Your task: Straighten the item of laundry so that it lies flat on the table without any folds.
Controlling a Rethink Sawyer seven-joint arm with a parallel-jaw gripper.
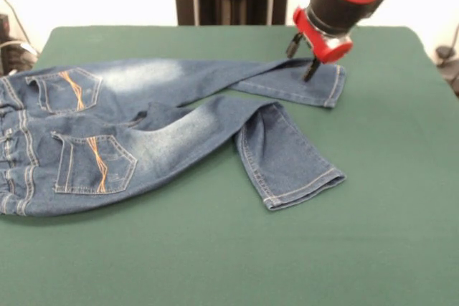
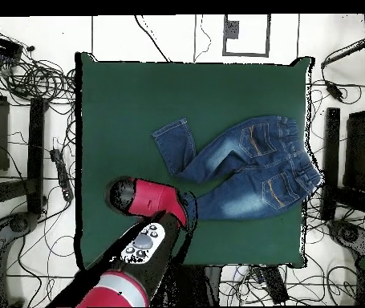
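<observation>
Jeans (image 1: 143, 137) lie back pockets up on the table (image 1: 387, 249), waistband at one edge, one leg bent, while the gripper (image 1: 303, 59) stands almost fully open, over the other leg near its hem, gripping nothing.

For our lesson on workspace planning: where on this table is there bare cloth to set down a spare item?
The table is bare across the whole strip in front of the jeans, and wide open right of both leg hems. It is crowded at the left edge, where the waistband overhangs, and at the upper leg's hem, where the gripper stands.
</observation>
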